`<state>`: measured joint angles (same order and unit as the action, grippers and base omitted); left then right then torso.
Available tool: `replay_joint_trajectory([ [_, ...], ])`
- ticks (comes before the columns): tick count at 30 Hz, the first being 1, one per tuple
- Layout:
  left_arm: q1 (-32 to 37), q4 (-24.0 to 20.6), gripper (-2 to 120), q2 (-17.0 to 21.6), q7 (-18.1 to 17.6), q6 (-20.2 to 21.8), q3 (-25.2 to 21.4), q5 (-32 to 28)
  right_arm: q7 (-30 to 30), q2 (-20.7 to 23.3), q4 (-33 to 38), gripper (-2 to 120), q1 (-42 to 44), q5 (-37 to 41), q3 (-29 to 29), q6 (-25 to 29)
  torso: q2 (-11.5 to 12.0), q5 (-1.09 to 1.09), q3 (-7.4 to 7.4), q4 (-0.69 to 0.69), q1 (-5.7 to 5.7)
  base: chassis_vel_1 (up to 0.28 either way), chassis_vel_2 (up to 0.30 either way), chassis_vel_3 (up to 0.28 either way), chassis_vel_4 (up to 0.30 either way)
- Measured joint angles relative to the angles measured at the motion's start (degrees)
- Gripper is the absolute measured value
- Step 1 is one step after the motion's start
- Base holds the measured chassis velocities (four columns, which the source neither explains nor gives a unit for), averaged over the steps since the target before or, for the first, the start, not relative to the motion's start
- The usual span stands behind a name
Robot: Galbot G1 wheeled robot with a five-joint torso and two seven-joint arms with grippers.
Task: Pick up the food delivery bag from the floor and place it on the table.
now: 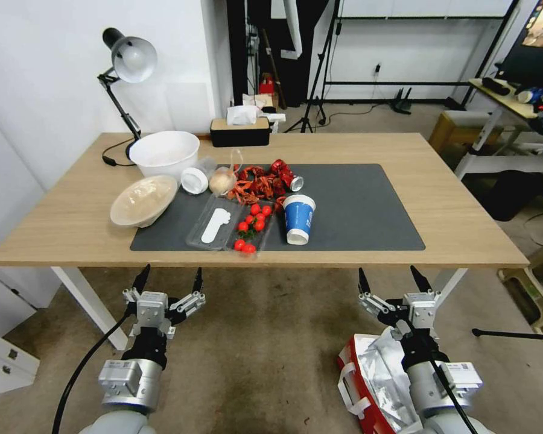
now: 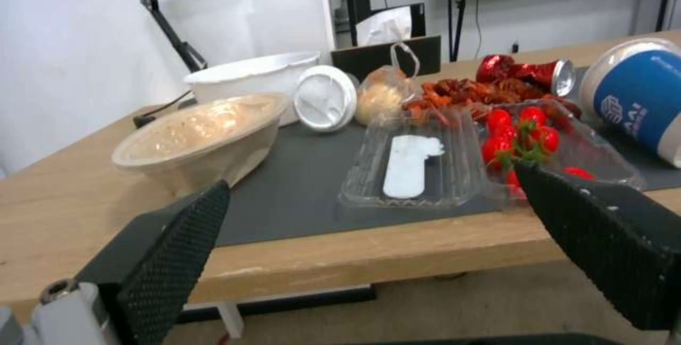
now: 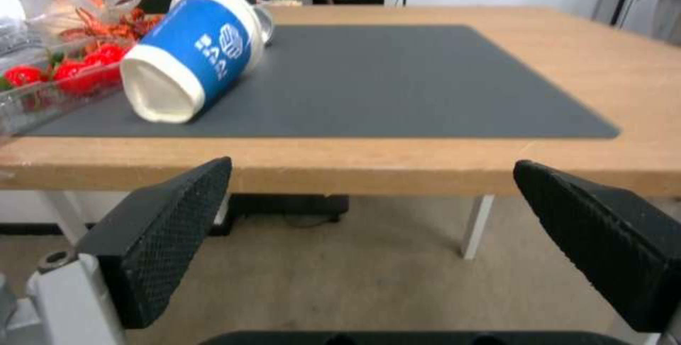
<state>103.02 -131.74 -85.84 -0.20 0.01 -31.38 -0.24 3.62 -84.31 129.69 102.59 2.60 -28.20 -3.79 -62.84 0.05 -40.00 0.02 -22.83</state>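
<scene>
The table (image 1: pixel 452 223) ahead is cluttered on its left, its right half bare. Our bag (image 1: pixel 374 374) sits on the floor (image 1: pixel 265 349), near right, under our right arm. We hold left gripper (image 1: pixel 169 280) and right gripper (image 1: pixel 392 280) wide open and empty; nothing is lifted yet.

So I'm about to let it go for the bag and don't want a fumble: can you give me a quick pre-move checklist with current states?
1. Right gripper open: ok.
2. Left gripper open, empty: ok.
3. Food delivery bag on the floor, below the right arm: ok.
4. Strap handle visible on bag's side: ok.
5. Bare spot on the table, right half of the mat: ok.
6. Bag's contents: cannot tell.
</scene>
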Motion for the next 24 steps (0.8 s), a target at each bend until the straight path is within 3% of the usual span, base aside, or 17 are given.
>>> replay_joint_trajectory([
  [2,0.0,0.0,100,0.1,-0.1,0.0,0.0,-0.1,0.6,0.2,-0.4,100,-0.2,0.4,0.7,-0.6,0.0,0.04,-0.01,-0.02,-0.01,0.0,0.0,0.0,0.0],
  [3,-0.2,0.1,100,0.2,-0.3,0.1,0.2,-0.3,1.2,0.3,-1.1,100,-0.6,1.1,1.6,-1.3,0.0,-0.08,0.0,-0.02,0.0,0.0,0.0,0.0,0.0],
  [6,-1.0,0.5,100,1.1,-2.1,1.0,1.2,-2.3,1.3,0.3,-1.5,100,-0.7,1.6,2.0,-1.4,0.0,-0.01,0.0,0.0,0.0,0.0,0.0,0.0,0.0],
  [7,-5.3,2.8,100,5.4,-10.6,5.6,6.1,-11.6,1.2,0.7,-1.6,100,-0.7,2.0,2.1,-1.5,0.0,-0.05,0.0,-0.04,-0.01,0.0,0.0,0.0,0.0],
  [8,-6.2,3.4,100,6.4,-12.5,6.4,7.3,-13.9,1.1,1.0,-1.6,100,-0.7,2.1,1.9,-1.5,0.0,-0.06,0.0,-0.06,-0.01,0.0,0.0,0.0,0.0],
  [24,-3.3,4.1,100,5.6,-12.1,2.3,8.0,-16.2,0.5,1.5,-0.4,100,-0.5,2.7,1.0,-0.9,0.0,-0.05,0.0,-0.02,-0.01,0.0,0.0,0.0,0.0],
])
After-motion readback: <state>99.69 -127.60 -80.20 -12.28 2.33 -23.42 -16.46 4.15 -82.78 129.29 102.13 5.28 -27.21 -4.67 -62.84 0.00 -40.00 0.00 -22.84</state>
